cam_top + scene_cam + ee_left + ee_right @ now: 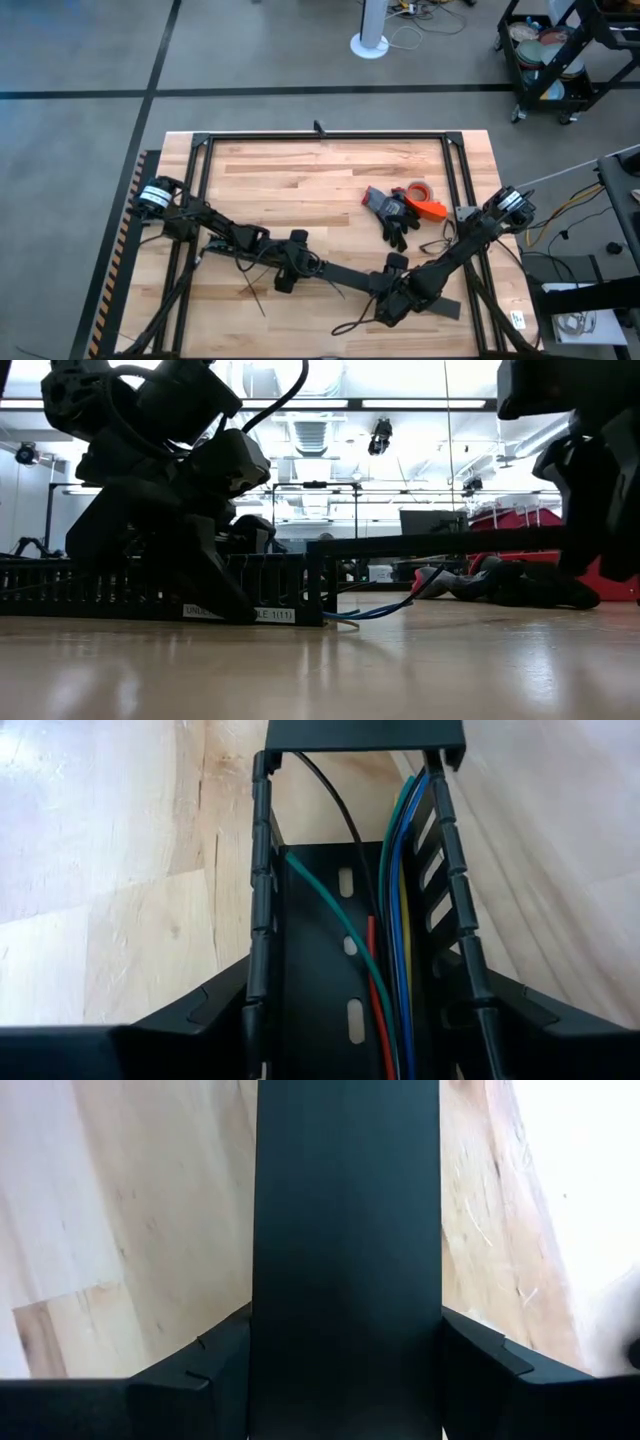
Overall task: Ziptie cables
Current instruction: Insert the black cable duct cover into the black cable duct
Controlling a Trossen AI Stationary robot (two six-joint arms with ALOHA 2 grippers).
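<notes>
A black comb-toothed duct (350, 920) lies on the table under my left gripper (288, 270), which is shut on it. The cables (395, 900), green, blue, red, yellow and black, run along inside the duct. Blue ones trail out of its end (372, 612). The duct's flat black cover (345, 273) reaches from the duct's end toward the right, where my right gripper (395, 295) is shut on it. A thin dark ziptie (254, 295) lies flat on the wood near the left gripper. My left gripper has the duct between its two fingers, one on each toothed side wall (258, 970). The fingers come down from above and lie across the duct. The duct sits on the table with its open top up. My right gripper pinches the cover by its two long edges (262, 1330), fingers across the strip. The cover hangs about level above the table (450, 542). Its left end (318, 546) sits at the top of the duct's end.
Black gloves (393, 215) and an orange tape dispenser (425, 203) lie at the right, behind my right arm. A loose dark wire (350, 325) curls near the front edge. Black frame rails (320, 136) border the table.
</notes>
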